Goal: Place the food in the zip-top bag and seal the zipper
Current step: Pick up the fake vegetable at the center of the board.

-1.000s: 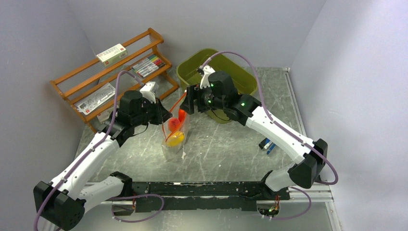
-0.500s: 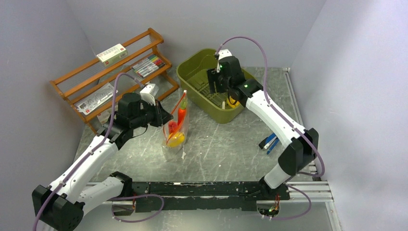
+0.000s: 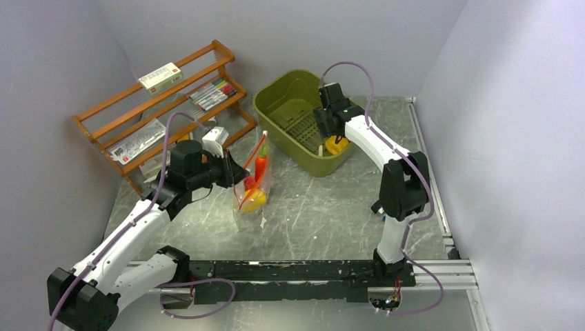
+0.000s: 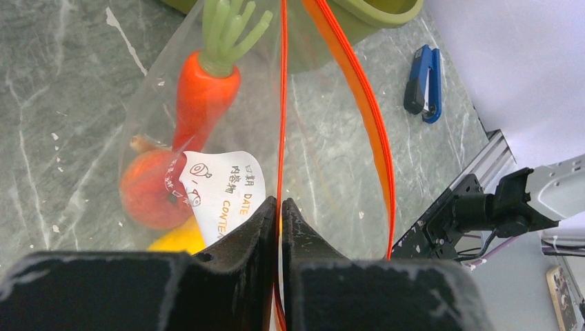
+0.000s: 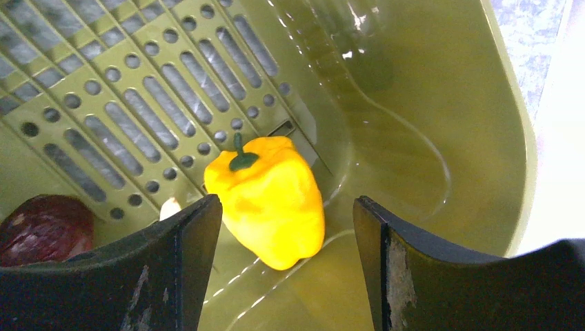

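The clear, crinkly zip-top bag stands upright on the grey marbled surface, in the left middle. Its mouth gapes, the two halves of the thin red-orange zipper strip bowed apart. Inside are an orange toy carrot with a green top, a red-orange round piece and a yellow piece at the bottom.

There is bare surface in front of the bag and to its right. The olive-green plastic basket sits near, behind and to the right, and a wooden rack is behind to the left. A blue clip-like object lies well apart on the right.

The left claw is pinched tight on one half of the zipper strip, holding the bag up.

The right claw is down inside the basket, its fingers wide apart. A yellow toy pepper lies between them in a corner of the basket; whether the fingers touch it cannot be told. A dark red piece and a small white piece lie on the slotted basket floor beside the left-hand finger.
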